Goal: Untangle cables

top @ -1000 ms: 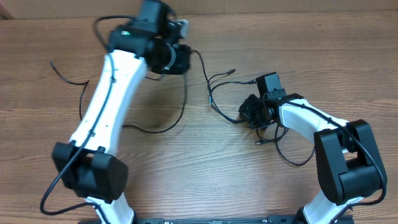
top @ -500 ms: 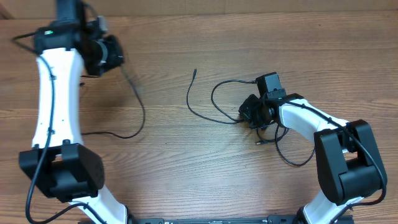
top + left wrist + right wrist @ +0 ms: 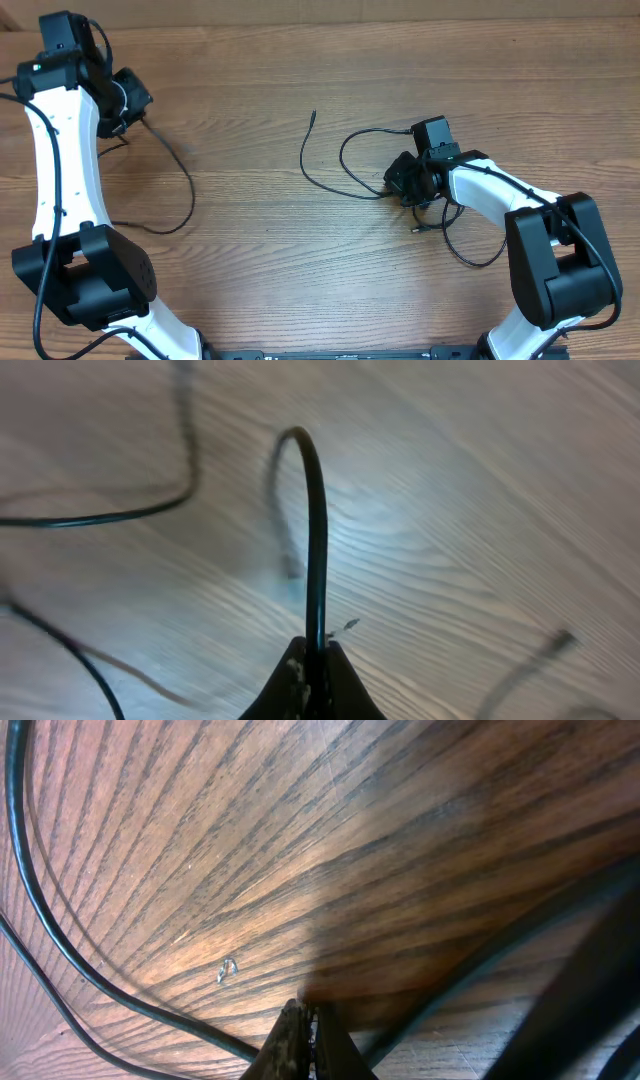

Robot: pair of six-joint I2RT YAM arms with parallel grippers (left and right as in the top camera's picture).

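Observation:
My left gripper [image 3: 135,105] is at the far left back of the table, shut on a thin black cable [image 3: 186,185] that trails down and curls back left. In the left wrist view that cable [image 3: 318,530] rises from the closed fingertips [image 3: 315,652] and arcs over. My right gripper [image 3: 395,183] sits low on the wood at centre right, shut, and a second cable [image 3: 304,165] runs from a free plug end into its tip. The right wrist view shows this cable [image 3: 60,950] reaching the closed gripper [image 3: 305,1012]. A third cable [image 3: 470,262] loops under the right arm.
The wooden table [image 3: 250,280] lies bare between the two arms except for cable. A small loop of cable [image 3: 345,150] lies just left of the right gripper. The arms' own thicker black leads run along their white links.
The left arm has swung from the back middle to the far left, dragging its cable out of the tangle and away from the other two. The right arm has stayed still.

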